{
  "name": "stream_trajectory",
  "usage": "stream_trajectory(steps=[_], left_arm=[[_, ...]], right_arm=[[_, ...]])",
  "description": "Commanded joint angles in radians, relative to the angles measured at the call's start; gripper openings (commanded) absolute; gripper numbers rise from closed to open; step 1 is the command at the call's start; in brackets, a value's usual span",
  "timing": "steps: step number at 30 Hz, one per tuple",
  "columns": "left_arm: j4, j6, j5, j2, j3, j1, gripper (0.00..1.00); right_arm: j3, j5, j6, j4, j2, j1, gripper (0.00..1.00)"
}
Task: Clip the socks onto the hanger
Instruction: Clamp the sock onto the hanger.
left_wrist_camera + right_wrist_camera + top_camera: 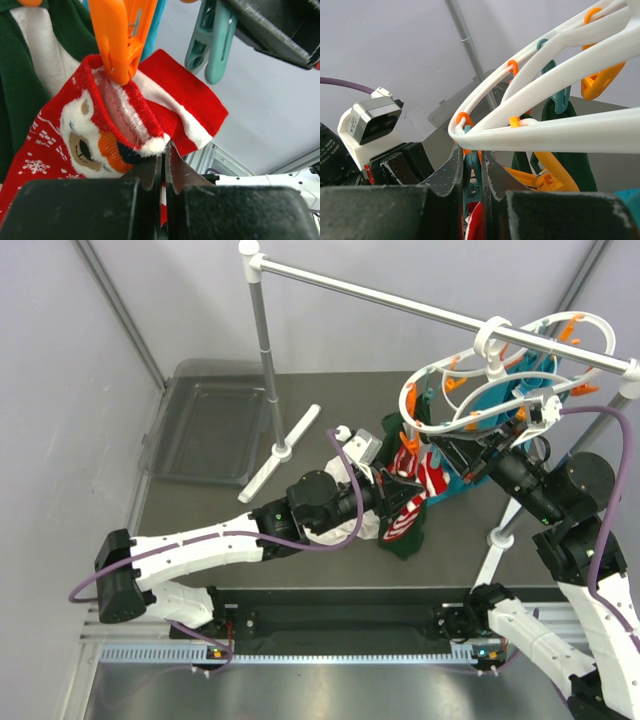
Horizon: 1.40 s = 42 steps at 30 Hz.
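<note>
1. Your left tool point(164, 157) pinches the sock point(55, 140) by its cuff — an orange clip point(120, 40) grips it just above the tips.
2. Your right tool point(472, 152) squeezes a second clip point(468, 195) under the hanger point(560, 135) ring.

Your sock point(55, 145) is soft knit cloth, with fuzzy fleece inside the cuff. The orange clip point(117, 40) on it is smooth, glossy plastic, and so are the teal clips point(210, 40). The hanger point(560, 135) is glossy white plastic; the rail point(420, 308) looks like smooth white metal. The left gripper point(163, 152) has matt black fingers point(185, 175), scuffed grey. The table point(460, 550) is matt dark grey, the tray point(160, 440) clear plastic, and the green cloth point(15, 85) ribbed knit.
</note>
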Motion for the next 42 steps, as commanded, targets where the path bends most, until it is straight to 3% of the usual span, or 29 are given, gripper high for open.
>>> stream_trajectory(steps=[1,42], left_arm=[[0.038,0.014,-0.022,-0.040,-0.013,-0.003,0.00],[0.139,-0.012,0.008,-0.009,0.040,-0.003,0.00]], right_arm=[[0.003,-0.029,0.013,-0.145,0.017,0.018,0.00],[-0.022,-0.033,0.016,-0.153,-0.003,0.018,0.00]])
